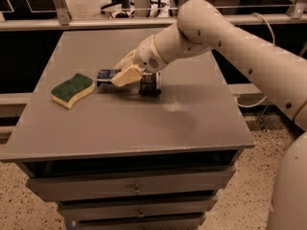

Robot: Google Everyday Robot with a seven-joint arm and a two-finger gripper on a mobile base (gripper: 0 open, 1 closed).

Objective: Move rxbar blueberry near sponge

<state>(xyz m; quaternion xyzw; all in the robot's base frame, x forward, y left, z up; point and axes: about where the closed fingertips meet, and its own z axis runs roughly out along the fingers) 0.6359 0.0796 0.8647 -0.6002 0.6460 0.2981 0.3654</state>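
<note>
One rxbar blueberry (pixel 104 75) sits pinched in the end effector (pixel 118 76) near the sponge (pixel 72 89)

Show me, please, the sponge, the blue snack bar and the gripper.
sponge (pixel 72 87): camera view, green top.
blue snack bar (pixel 104 74): camera view, exposed wrapper end.
gripper (pixel 118 76): camera view, between its fingers, holding the bar right of the sponge.

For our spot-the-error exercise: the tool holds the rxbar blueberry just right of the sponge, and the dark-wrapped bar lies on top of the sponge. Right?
No. The camera view shows the dark-wrapped bar on the table, right of the tool, apart from the sponge. The tool does hold the rxbar blueberry just right of the sponge.
</note>
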